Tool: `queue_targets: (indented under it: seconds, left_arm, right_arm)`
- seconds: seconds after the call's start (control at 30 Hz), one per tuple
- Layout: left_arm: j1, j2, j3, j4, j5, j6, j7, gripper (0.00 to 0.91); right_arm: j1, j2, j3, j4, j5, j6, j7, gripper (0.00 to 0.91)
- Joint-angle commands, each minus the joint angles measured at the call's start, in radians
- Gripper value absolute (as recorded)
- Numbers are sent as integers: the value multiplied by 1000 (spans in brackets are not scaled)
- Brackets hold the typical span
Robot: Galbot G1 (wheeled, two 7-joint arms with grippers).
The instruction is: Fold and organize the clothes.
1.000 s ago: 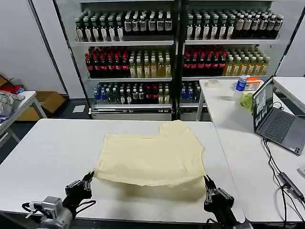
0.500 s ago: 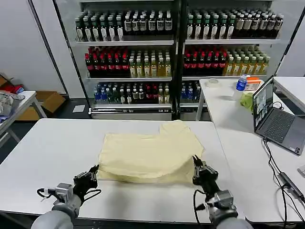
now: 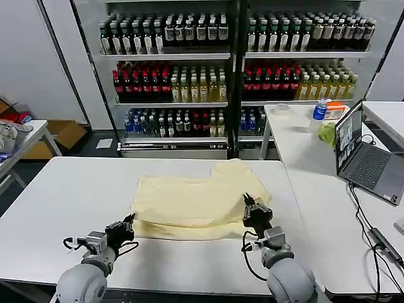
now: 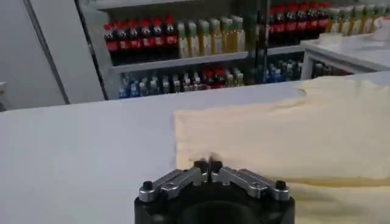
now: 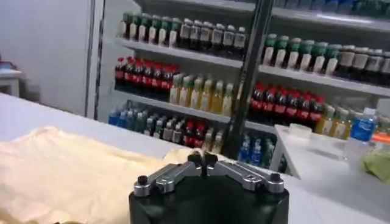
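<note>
The right hand (image 3: 249, 203), its fingertips pressed together, is at the near right corner of the T-shirt (image 3: 196, 199), lifted over the cloth; whether it pinches fabric cannot be told. The left hand (image 3: 129, 223), likewise closed tight, sits at the T-shirt's near left corner. The T-shirt lies partly folded mid-worktop (image 3: 63, 202).

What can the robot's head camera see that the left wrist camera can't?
Only the head view shows both grippers, the left gripper and the right gripper, at the near edge of the T-shirt, plus the laptop on the side table. Only the left wrist view shows the left gripper's jaws pressed shut from close up. Both share the T-shirt, the white table and the bottle shelves.
</note>
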Motion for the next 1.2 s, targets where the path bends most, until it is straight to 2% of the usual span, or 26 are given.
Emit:
queue_targets:
  seconds: [0.03,0.3,0.53,0.7,1.0,1.2]
  left_arm:
    - [-19,1,7,28,2,1,1,907]
    - [51,-5,-29,-19,-5,-2,-1,907]
    - [116,-15,-58,-44,-14,-9,-6,907]
    - [108,-15,-58,-14,-28,-8,-12,907]
    - [73,-20,-46,14,-46,-2,-17,907]
    - [62,-31,-43,28,-45,0,-17,907]
  right_arm:
    - [44,18,-33,-65,-15,-20,6,907]
    - [-8,21,0,-25,-6,-25,13,907]
    - [-99,12,82,54,37,-20,31,907]
    - [-156,3,126,85,73,-27,40,907]
    - [-221,-11,197,70,179,-92,84,907]
    - [-216,-10,195,40,259,-136,101,907]
